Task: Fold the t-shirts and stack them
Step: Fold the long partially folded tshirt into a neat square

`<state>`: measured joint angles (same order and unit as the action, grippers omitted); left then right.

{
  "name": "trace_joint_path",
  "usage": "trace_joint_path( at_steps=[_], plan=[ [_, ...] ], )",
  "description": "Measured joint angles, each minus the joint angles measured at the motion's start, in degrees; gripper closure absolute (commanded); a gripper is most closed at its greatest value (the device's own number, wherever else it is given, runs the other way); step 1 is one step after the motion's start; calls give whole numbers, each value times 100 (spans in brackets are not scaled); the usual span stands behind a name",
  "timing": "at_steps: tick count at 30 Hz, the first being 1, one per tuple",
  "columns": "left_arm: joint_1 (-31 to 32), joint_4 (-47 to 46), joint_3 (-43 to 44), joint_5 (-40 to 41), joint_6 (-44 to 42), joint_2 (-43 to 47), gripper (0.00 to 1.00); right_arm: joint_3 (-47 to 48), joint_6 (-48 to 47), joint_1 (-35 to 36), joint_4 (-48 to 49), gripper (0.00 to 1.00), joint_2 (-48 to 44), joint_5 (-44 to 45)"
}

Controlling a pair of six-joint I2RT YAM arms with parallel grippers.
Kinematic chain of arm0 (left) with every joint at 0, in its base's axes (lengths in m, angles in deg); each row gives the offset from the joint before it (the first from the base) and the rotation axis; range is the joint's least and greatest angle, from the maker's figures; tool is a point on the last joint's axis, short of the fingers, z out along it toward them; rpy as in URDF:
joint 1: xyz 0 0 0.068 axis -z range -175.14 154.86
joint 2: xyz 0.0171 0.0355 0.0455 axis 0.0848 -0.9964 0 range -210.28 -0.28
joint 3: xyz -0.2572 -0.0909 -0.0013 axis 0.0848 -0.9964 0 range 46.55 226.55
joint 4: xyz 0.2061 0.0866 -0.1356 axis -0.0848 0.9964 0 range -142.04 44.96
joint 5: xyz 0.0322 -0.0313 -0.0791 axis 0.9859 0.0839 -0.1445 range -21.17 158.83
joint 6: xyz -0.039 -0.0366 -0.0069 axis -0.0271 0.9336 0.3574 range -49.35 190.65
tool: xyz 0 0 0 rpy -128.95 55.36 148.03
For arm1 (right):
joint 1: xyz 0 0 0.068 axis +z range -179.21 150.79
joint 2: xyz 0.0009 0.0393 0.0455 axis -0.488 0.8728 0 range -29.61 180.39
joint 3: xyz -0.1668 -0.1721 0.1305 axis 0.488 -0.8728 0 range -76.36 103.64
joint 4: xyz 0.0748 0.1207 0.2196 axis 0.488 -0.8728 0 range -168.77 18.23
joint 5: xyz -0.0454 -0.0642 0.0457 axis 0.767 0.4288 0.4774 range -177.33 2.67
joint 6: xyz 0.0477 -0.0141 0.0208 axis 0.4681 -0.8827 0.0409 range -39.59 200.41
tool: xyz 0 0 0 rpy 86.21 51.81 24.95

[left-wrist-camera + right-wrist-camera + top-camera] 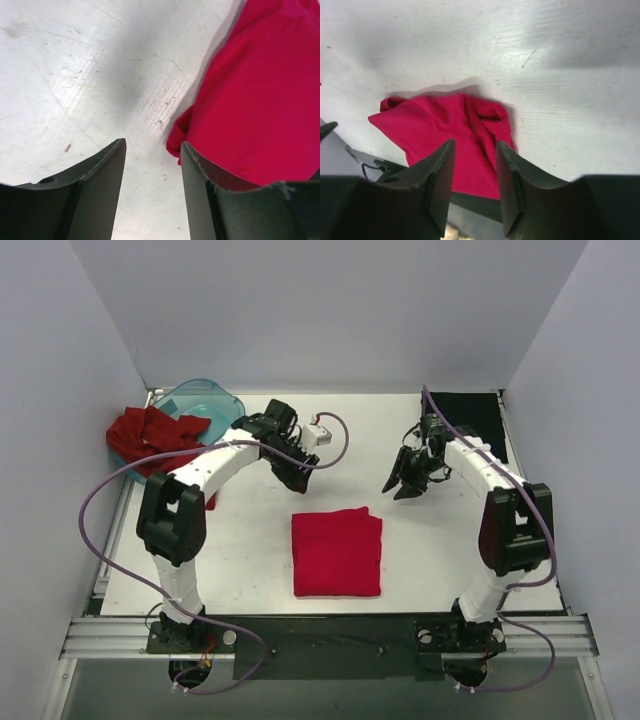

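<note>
A crimson-pink t-shirt point(337, 552) lies folded square on the white table point(250, 560), front centre. It also shows in the left wrist view point(260, 100) and the right wrist view point(445, 135). A darker brick-red t-shirt point(150, 436) lies crumpled at the far left, partly over a teal tub. A black t-shirt point(470, 412) lies flat at the far right corner. My left gripper point(300, 478) is open and empty above bare table, behind the folded shirt's left corner. My right gripper point(402, 483) is open and empty, raised behind and right of the folded shirt.
The translucent teal plastic tub point(205, 405) stands at the far left corner. White walls close in the table on three sides. A metal rail point(320, 635) runs along the near edge by the arm bases. Purple cables loop off both arms.
</note>
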<state>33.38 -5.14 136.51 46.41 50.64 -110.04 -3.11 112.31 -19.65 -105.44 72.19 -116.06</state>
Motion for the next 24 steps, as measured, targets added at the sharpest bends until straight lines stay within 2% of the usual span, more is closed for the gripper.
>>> trace_joint_path(
  at_steps=[2,3,6,9,13,19,24],
  plan=[
    [-52,-48,96,2,140,105,68,-70,-52,170,57,85,-396,282],
    [-70,-59,57,-39,225,208,71,-173,-61,317,122,87,-656,389],
    [-15,-229,-590,-339,483,787,73,-636,-37,872,356,97,-1342,494],
    [212,-402,-1438,-564,708,1268,73,-1154,127,1329,734,100,-1497,437],
    [428,-728,-1993,-621,933,1139,73,-1294,308,1314,1152,100,-750,496],
    [249,-1344,-1982,-247,1150,208,72,-970,433,1226,1528,100,468,575],
    [190,-1449,-1727,-201,1283,0,64,-542,358,1174,1517,100,728,671]
  ],
)
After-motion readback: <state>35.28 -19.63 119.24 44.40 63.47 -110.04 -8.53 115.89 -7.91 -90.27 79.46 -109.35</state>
